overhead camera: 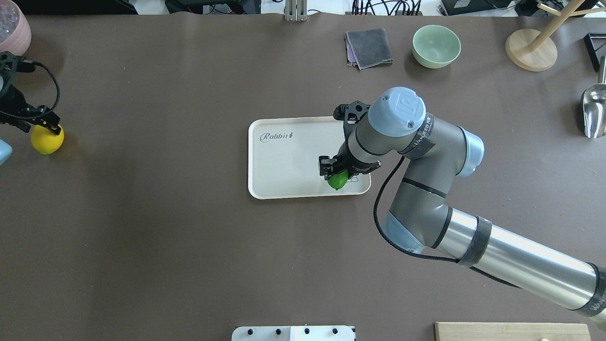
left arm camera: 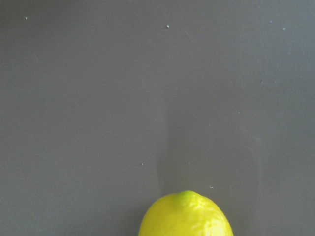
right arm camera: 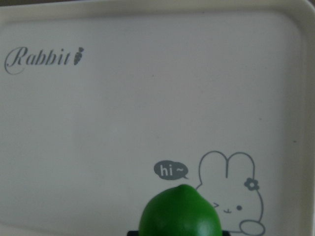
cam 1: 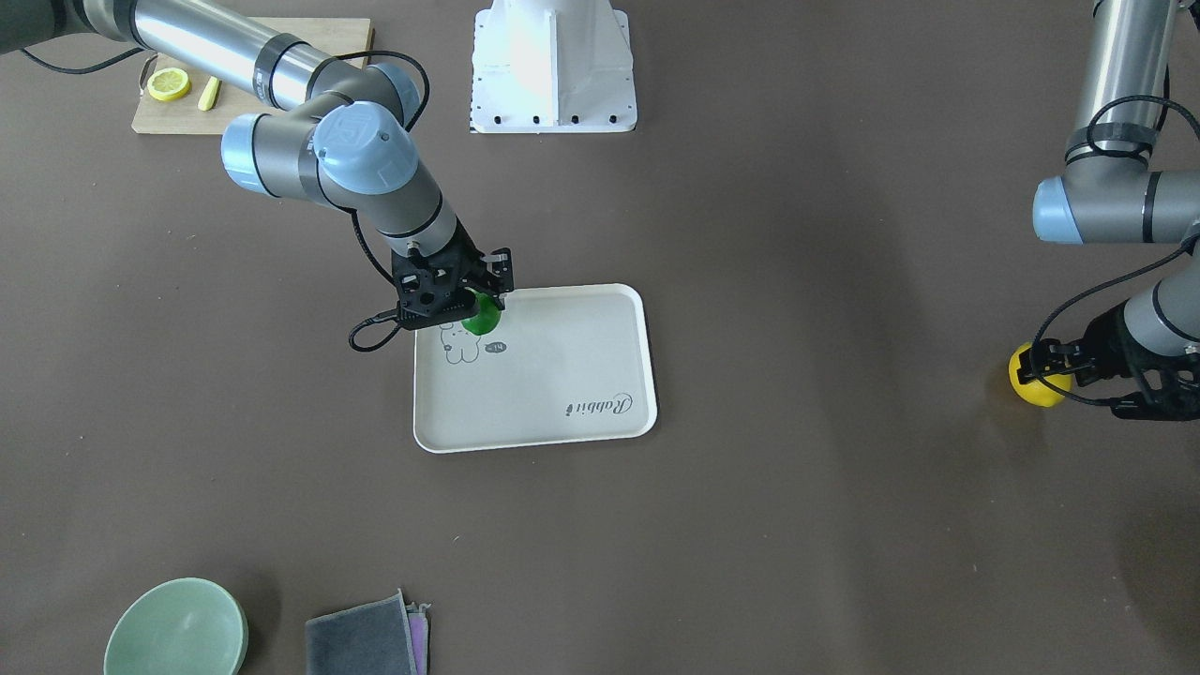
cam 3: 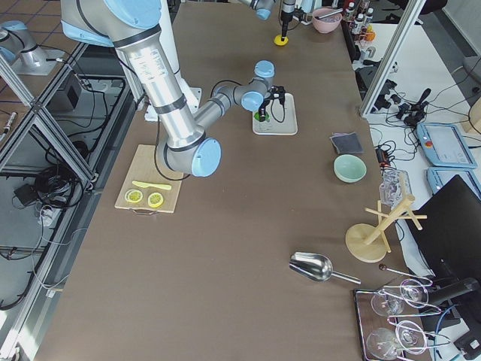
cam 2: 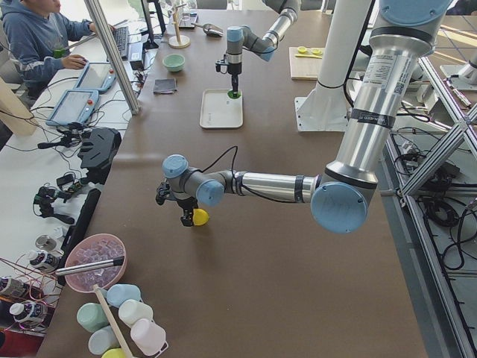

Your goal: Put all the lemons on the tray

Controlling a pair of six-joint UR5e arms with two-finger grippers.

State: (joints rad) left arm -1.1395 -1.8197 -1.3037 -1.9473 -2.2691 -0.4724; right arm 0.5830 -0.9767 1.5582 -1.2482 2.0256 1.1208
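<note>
The off-white tray [overhead camera: 284, 161] with "Rabbit" script lies mid-table and also shows in the front view [cam 1: 562, 375]. My right gripper [overhead camera: 334, 171] is shut on the green lemon [overhead camera: 338, 180] and holds it low over the tray's corner with the rabbit drawing [right arm camera: 231, 191]. The green lemon also shows in the front view [cam 1: 483, 319] and the right wrist view [right arm camera: 179, 211]. My left gripper [overhead camera: 45, 125] is down on the yellow lemon [overhead camera: 47, 139] at the table's far left, still open but closing around it, with the lemon at table level [cam 1: 1036, 380]. The left wrist view shows the yellow lemon [left arm camera: 186, 216].
A wooden cutting board [cam 1: 178, 112] with lemon slices [cam 1: 169, 84] lies near the robot's base [cam 1: 553, 66]. A green bowl [overhead camera: 436, 46], a grey cloth [overhead camera: 369, 47], a wooden stand [overhead camera: 530, 49] and a metal scoop [overhead camera: 594, 111] sit along the far edge.
</note>
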